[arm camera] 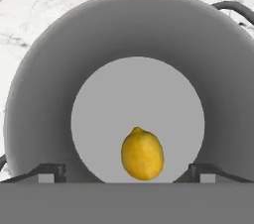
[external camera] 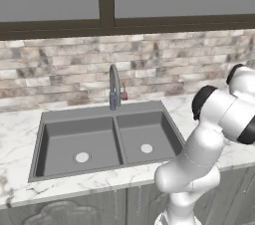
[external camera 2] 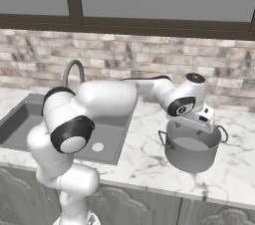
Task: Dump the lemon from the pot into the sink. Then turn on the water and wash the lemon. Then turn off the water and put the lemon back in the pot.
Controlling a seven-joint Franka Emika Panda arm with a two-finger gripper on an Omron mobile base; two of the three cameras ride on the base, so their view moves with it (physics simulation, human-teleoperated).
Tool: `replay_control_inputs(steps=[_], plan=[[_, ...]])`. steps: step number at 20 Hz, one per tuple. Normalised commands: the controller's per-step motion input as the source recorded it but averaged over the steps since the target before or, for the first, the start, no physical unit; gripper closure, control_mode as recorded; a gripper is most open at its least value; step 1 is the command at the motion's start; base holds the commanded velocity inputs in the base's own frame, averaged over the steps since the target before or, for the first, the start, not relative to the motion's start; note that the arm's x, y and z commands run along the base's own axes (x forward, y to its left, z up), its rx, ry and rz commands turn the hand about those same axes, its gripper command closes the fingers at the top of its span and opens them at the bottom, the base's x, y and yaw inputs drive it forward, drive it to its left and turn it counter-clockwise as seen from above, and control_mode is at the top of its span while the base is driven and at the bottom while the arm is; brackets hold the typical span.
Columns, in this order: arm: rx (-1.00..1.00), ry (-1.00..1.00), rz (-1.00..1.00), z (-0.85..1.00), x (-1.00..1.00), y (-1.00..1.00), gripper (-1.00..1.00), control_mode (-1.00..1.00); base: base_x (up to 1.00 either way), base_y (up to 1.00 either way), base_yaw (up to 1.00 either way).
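Note:
The yellow lemon [arm camera: 142, 153] lies on the flat floor of the grey pot [arm camera: 44, 94], free of the fingers. My gripper [arm camera: 126, 174] hangs over the pot's mouth, pointing down into it. It is open, with its fingertips [arm camera: 49, 172] spread far wider than the lemon. In the right base view the pot [external camera 2: 191, 157] stands on the marble counter to the right of the sink [external camera 2: 15, 119], and my hand [external camera 2: 199, 114] is just above its rim. The double-basin sink [external camera: 74, 114] holds nothing, and no water runs from the faucet [external camera: 114, 87].
The faucet's red side handle [external camera: 124, 94] sits at the sink's back edge, before the brick wall. A loop handle [arm camera: 233, 7] sticks out from the pot's rim. White marble counter [external camera 2: 144, 164] lies between sink and pot. My arm stretches across above the sink's right basin.

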Motion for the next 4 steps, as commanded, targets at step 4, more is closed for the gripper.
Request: replay_control_inputs(steps=[4], plan=[[0.00,0.00,-0.04,0.57,-0.04,0.37,-1.00,-1.00,0.00,0.00,0.00]])
